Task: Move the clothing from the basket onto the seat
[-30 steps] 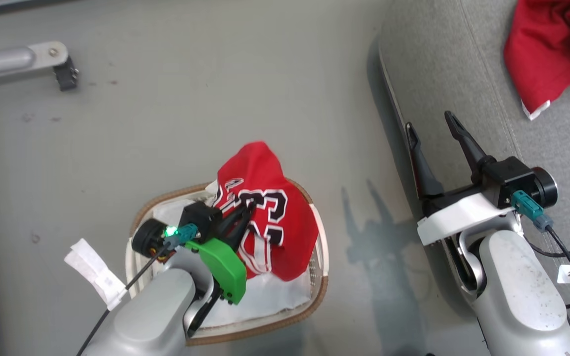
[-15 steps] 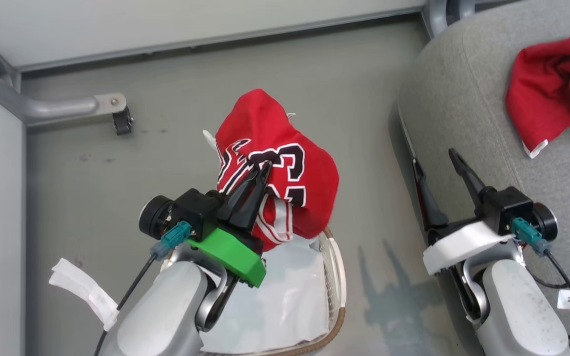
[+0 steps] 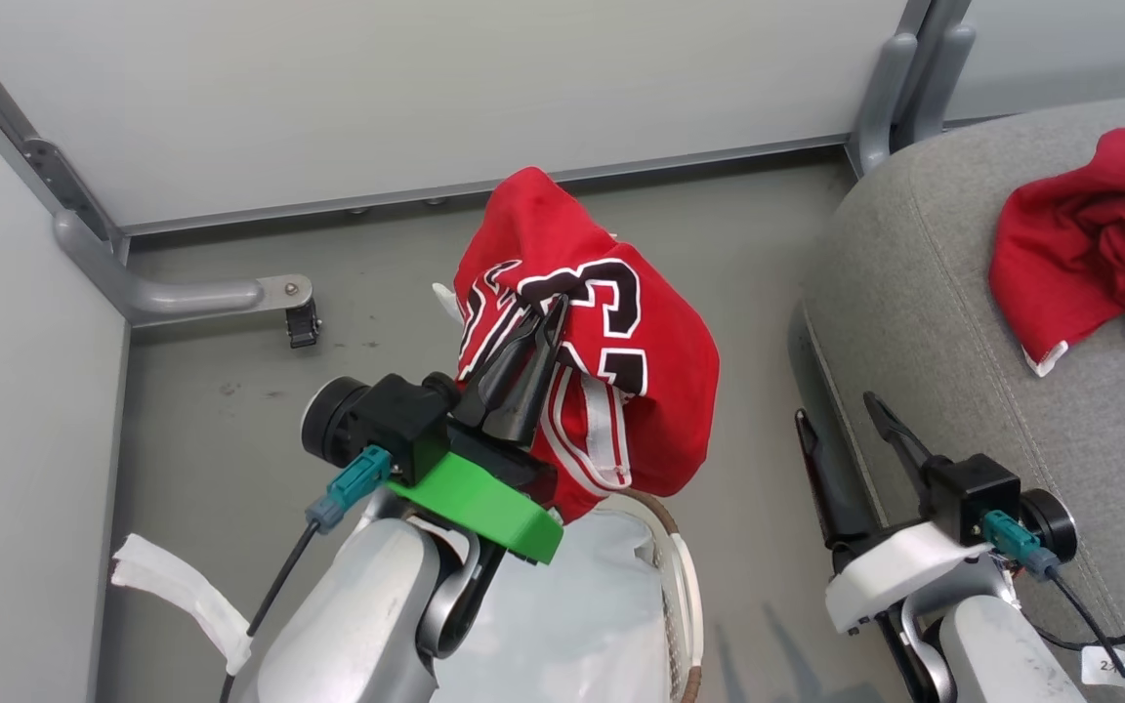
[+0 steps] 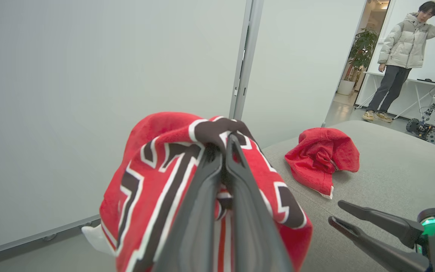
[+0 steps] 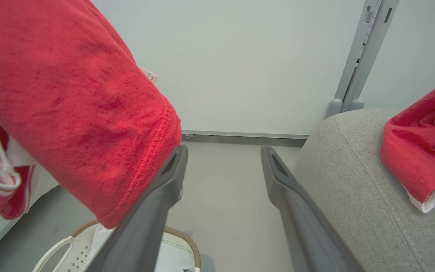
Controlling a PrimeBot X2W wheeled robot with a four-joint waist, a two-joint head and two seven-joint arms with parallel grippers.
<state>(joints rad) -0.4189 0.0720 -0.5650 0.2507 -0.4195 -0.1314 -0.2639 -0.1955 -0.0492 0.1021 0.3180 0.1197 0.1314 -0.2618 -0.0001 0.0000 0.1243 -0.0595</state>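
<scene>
On the head view, my left gripper has its two dark fingers pressed together on a bunch of the red jersey. The pinch sits right at the black-and-white number, just off centre toward 12 o'clock. The jersey drapes down from the pinch with its striped trim hanging toward 6 o'clock. It hangs over the basket at 6 o'clock, and I cannot tell whether its lowest fold touches the brown rim. The white liner lies inside the basket.

The seat takes the 3 o'clock side, well apart from the jersey, with grey floor between them. A second red garment lies crumpled on the seat at 2 o'clock. My right gripper sits at 4 o'clock just beside the seat's front edge, jaws wide apart and gripping nothing.

On the left wrist view, a person stands at 2 o'clock, beyond the seat.
</scene>
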